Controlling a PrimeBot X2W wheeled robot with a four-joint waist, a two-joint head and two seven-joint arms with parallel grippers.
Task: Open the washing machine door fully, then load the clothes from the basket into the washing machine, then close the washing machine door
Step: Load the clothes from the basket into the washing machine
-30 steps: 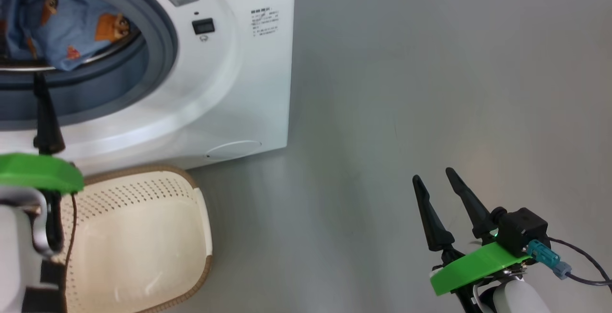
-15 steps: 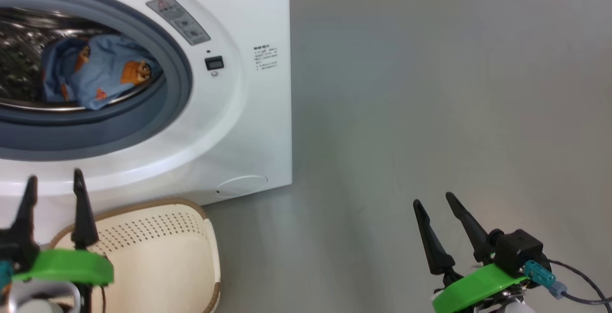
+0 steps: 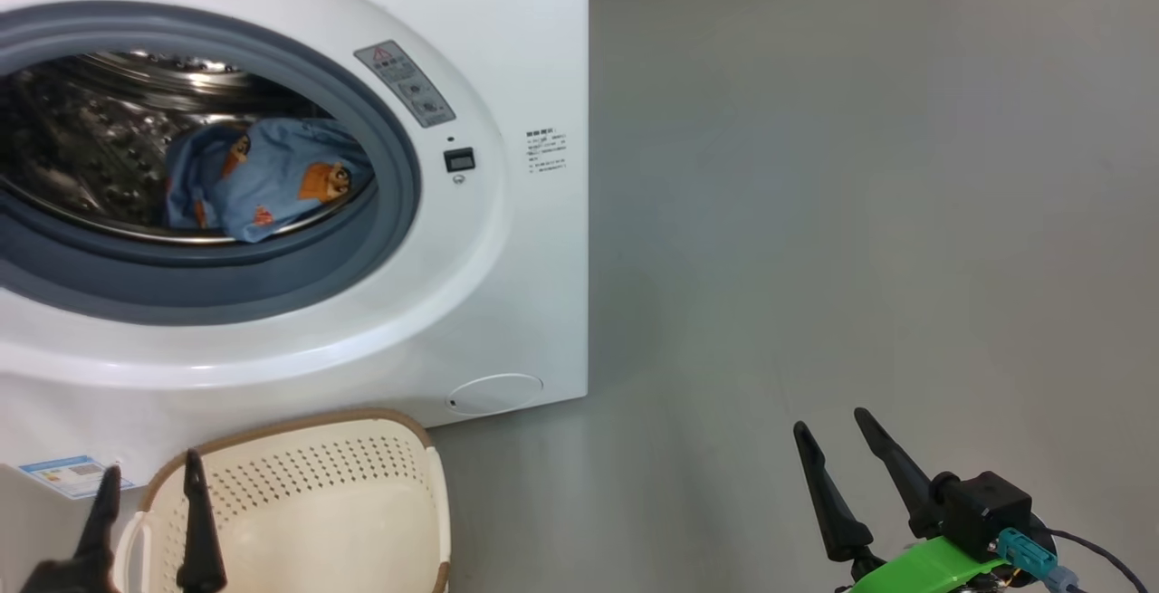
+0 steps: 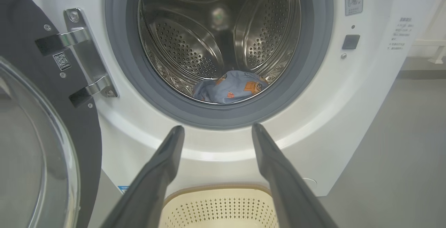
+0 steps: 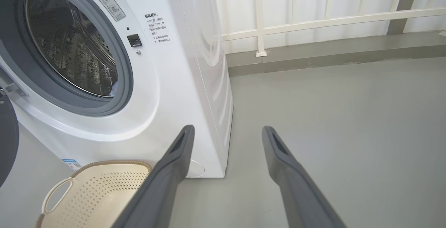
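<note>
The grey floor (image 3: 860, 213) carries the white washing machine (image 3: 507, 303) and, just in front, the cream basket (image 3: 299, 484).

From the head we look forward and down on the washer (image 3: 507, 303) front and the floor (image 3: 860, 213) to its right. Our left wrist sits close, facing straight into the drum (image 4: 188, 47) over the basket (image 4: 219, 209) rim. Our right wrist looks slantwise from farther right. All three share drum mouth and basket.
</note>
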